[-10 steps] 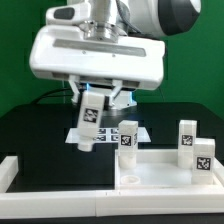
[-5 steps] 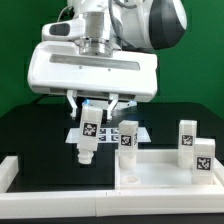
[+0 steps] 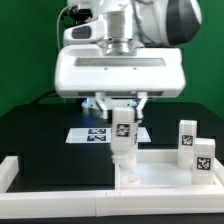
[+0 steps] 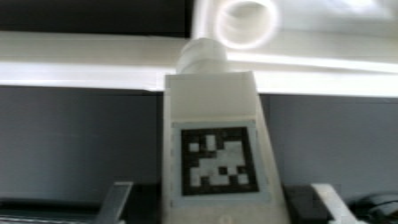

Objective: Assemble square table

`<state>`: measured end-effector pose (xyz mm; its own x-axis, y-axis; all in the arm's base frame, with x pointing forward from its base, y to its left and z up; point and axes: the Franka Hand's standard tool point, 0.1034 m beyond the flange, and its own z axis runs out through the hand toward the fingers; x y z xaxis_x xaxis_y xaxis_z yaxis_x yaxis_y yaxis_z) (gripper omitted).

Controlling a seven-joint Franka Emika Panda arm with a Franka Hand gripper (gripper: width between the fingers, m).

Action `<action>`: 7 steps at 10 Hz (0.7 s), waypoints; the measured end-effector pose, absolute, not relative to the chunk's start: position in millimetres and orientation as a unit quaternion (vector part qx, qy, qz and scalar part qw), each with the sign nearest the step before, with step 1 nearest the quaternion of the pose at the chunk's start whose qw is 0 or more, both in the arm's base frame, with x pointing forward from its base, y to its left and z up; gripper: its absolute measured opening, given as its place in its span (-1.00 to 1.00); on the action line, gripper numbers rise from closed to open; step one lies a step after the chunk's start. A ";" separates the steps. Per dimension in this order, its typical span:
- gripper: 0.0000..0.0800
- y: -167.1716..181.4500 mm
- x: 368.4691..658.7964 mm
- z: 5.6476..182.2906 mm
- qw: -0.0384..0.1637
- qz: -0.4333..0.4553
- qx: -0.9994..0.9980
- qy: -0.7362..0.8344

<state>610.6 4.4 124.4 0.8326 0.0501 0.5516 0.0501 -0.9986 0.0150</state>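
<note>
Now upright leg (image 3: 122, 137), long axis vertical, peg end down, hand (image 3: 121, 113) clamped on it

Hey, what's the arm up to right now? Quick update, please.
Gripper shut on a white table leg, upright. Leg hangs over the square tabletop. Two more legs stand at the exterior view's right. Nothing blocking.

Leg (image 3: 123, 137): white block, black-and-white tag facing the exterior camera, upright, lifted, narrow peg end pointing down over the slab's near corner hole. Wrist view shows same leg (image 4: 215, 130), peg aimed near round hole (image 4: 244, 22).
Slab (image 3: 165, 170): white, square, raised rim, flat on table.
Two more tagged legs (image 3: 196, 148) stand upright by slab's edge at exterior view's right.
</note>
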 end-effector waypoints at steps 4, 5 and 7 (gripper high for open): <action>-0.27 0.2 609.2 120.9 -0.002 -0.287 -0.958 -0.023; -0.27 -4.3 607.4 116.6 0.000 -0.275 -0.961 -0.031; -0.27 -21.9 605.7 110.8 0.025 -0.245 -0.969 -0.025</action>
